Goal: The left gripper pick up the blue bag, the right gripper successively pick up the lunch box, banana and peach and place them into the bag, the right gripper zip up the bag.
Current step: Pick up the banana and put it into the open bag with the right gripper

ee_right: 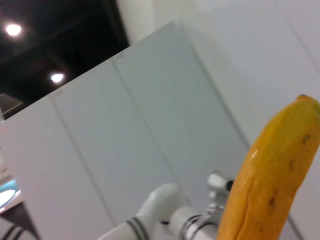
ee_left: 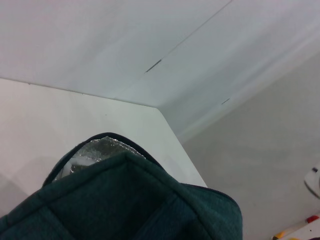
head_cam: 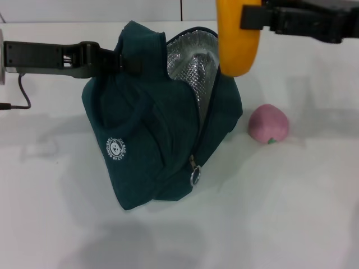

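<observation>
Landmark: the blue bag (head_cam: 151, 129), a large dark teal fabric tote with silver foil lining. It hangs tilted, its lower corner near or on the white table (head_cam: 291, 213), mouth open toward its upper right.

The left gripper (head_cam: 120, 60), a black two-finger claw on a long black link, reaches in from the bag's left and is clenched on the fabric at the bag's top edge.

The right gripper (head_cam: 252, 17), a black claw entering from above-right of the bag, is clamped around the banana (head_cam: 238, 39), a thick yellow-orange fruit. The banana hangs upright, its lower tip just above the right lip of the opening.

The peach (head_cam: 268, 124), small, round and pink, lies on the table right of the bag, apart from it.

The lunch box is not visible; whether it is inside I cannot tell.

Risks, as I judge them:
- The tip sits over the rim rather than mid-opening; lowering could catch the lip and fold the mouth shut.
- Releasing here may drop the banana outside.
- A push on the bag could tug the fabric from the left claw.
</observation>
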